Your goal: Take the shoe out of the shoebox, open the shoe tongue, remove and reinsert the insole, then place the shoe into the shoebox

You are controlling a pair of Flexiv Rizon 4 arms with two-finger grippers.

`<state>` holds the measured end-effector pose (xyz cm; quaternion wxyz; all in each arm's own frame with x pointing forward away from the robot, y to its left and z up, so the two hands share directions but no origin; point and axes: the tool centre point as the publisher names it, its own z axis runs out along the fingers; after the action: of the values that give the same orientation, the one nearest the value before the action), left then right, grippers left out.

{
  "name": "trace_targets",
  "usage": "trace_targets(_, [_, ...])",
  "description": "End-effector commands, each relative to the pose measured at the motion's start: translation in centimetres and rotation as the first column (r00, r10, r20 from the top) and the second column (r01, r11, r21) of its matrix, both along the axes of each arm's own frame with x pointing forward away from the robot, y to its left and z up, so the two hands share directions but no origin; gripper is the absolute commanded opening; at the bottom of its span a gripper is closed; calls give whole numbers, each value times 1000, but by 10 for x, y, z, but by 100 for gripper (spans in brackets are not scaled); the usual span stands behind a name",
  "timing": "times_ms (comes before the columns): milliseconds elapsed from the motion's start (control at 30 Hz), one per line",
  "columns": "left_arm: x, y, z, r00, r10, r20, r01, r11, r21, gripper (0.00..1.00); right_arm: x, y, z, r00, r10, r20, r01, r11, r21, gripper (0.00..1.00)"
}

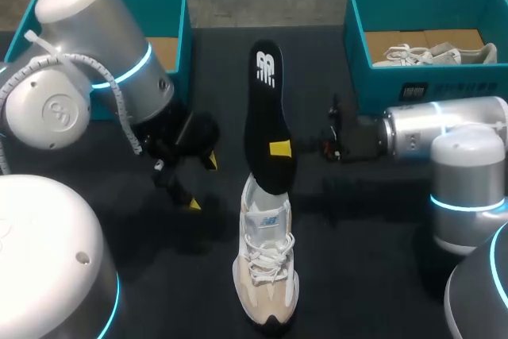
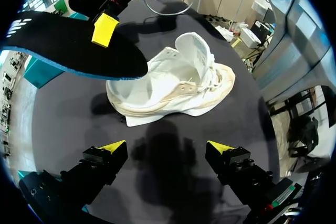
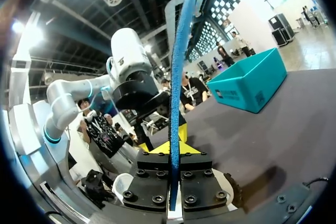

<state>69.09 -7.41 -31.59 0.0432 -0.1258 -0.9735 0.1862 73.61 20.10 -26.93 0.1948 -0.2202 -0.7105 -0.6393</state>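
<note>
A white and beige shoe lies on the black table near the front, toe toward me. A black insole with a blue underside is held on edge above it, its lower end over the shoe's opening. My right gripper is shut on the insole, and one of its yellow fingertips shows on the insole's face. Left of the shoe, my left gripper hangs open and empty above the table.
At the back right stands a teal shoebox with another pale shoe in it. A second teal shoebox is at the back left, partly behind my left arm.
</note>
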Motion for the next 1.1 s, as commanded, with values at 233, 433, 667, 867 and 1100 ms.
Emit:
trace_targets(233, [-14, 4, -14, 1000, 17, -8, -17, 1000, -2, 100, -4, 3, -4, 1000, -6, 20, 6, 1000, -3, 0])
trace_targets(433, [-13, -1, -17, 999, 37, 4, -37, 999, 4, 100, -3, 0, -7, 999, -5, 32, 5, 1000, -1, 0])
trace_targets(667, [-12, -5, -18, 999, 41, 7, -41, 999, 7, 100, -3, -2, -8, 999, 0, 51, 0, 1000, -5, 0])
trace_targets(867, [-12, -5, -18, 999, 41, 7, -41, 999, 7, 100, -4, -7, -12, 999, -7, 49, 8, 1000, -10, 0])
trace_targets(1100, [-12, -5, -18, 999, 41, 7, -41, 999, 7, 100, -3, -11, -18, 999, -13, 43, 13, 1000, -11, 0])
